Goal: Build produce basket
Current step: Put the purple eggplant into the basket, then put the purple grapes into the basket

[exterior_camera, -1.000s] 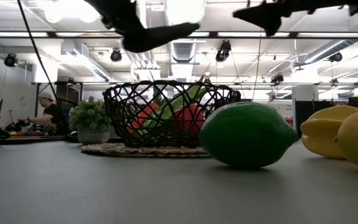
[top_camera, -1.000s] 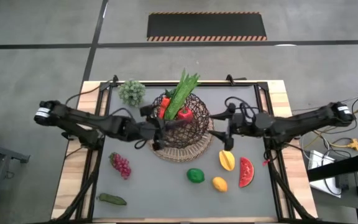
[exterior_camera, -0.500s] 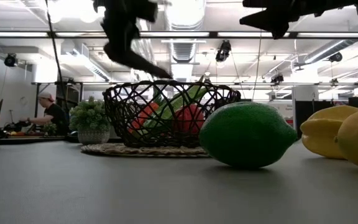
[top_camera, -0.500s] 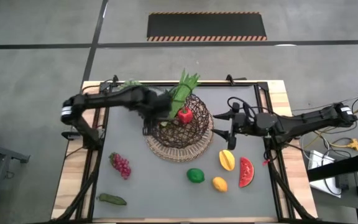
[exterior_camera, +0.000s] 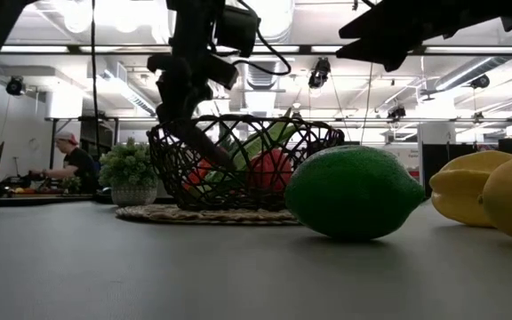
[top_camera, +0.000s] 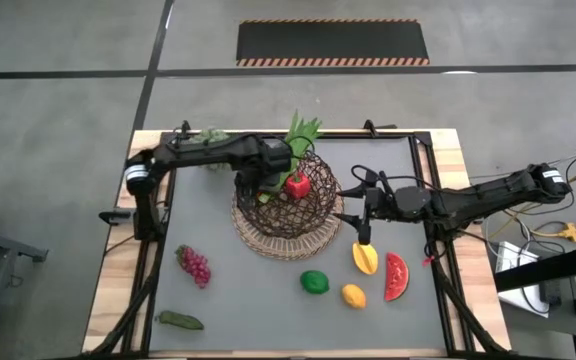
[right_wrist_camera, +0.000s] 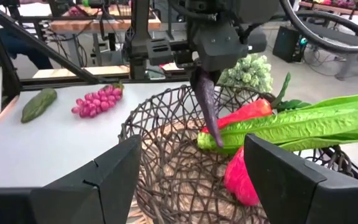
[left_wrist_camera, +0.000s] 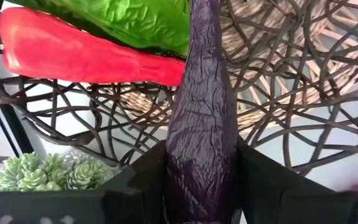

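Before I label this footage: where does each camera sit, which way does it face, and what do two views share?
High: overhead, looking straight down; both arms show, left gripper over the dark brown wire basket, right gripper beside it.
Low: table height, looking level past the round green lime; arms overhead.
Left wrist: faces into basket, own fingers shut on a long dark purple vegetable.
Right wrist: faces basket, own open fingers below; shares that vegetable.

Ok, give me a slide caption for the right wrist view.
Left gripper lowers a dark purple eggplant into the wire basket beside leaves and red pepper.
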